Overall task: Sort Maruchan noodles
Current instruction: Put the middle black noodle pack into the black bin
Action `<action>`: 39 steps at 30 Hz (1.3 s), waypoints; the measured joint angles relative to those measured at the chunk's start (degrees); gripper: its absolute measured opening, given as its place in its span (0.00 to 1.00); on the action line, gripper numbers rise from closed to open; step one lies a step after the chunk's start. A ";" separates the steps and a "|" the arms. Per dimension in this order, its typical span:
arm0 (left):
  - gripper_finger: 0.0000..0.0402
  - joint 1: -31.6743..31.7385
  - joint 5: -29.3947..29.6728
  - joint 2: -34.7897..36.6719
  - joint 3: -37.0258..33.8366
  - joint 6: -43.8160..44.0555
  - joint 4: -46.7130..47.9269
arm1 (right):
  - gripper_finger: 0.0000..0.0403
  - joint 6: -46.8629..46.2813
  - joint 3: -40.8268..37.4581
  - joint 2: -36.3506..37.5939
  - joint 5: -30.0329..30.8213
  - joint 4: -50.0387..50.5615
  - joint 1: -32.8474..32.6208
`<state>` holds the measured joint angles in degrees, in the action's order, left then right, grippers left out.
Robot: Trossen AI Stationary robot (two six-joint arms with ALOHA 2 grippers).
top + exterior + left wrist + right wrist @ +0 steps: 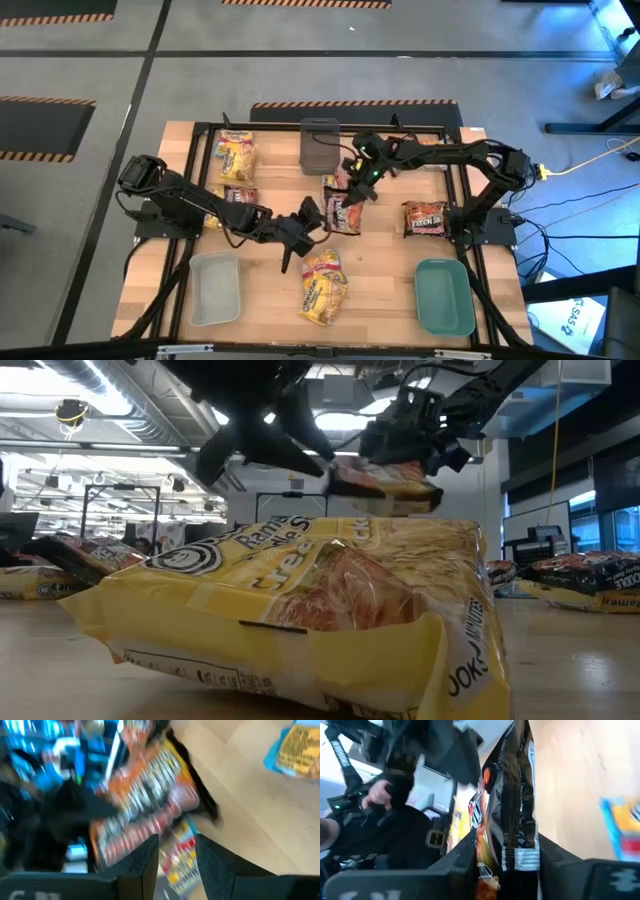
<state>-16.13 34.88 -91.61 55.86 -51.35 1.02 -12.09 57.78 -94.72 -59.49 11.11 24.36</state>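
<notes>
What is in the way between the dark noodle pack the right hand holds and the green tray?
Nothing visible. The right hand holds the dark pack in the air, and only bare table lies between it and the teal tray. Another dark pack lies beside that path.

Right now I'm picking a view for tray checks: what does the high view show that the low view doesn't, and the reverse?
Only the high view shows the pale grey tray, the teal tray and a dark bin. Only the low view shows the yellow packet's front close up and the room behind. Both show the right gripper holding a dark packet above the table, with the left gripper beside it.
</notes>
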 joint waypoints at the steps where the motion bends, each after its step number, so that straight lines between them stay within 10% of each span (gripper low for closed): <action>1: 0.30 -0.15 0.92 0.02 0.00 2.50 1.45 | 0.24 1.10 -0.02 0.59 0.10 1.27 0.60; 11: 0.31 4.90 -8.68 6.00 -0.53 30.08 12.51 | 0.24 16.99 -0.92 9.16 8.49 17.90 3.45; 21: 0.31 19.24 -31.41 11.78 -10.65 41.17 -8.83 | 0.24 16.81 -12.90 14.01 14.13 -1.77 3.39; 39: 0.32 26.19 -28.55 11.74 -11.85 44.19 -23.83 | 0.25 16.52 -18.97 14.50 30.03 -35.87 3.41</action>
<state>10.07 6.33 -79.88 44.01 -7.16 -22.81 4.43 38.81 -80.23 -29.46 -24.76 27.77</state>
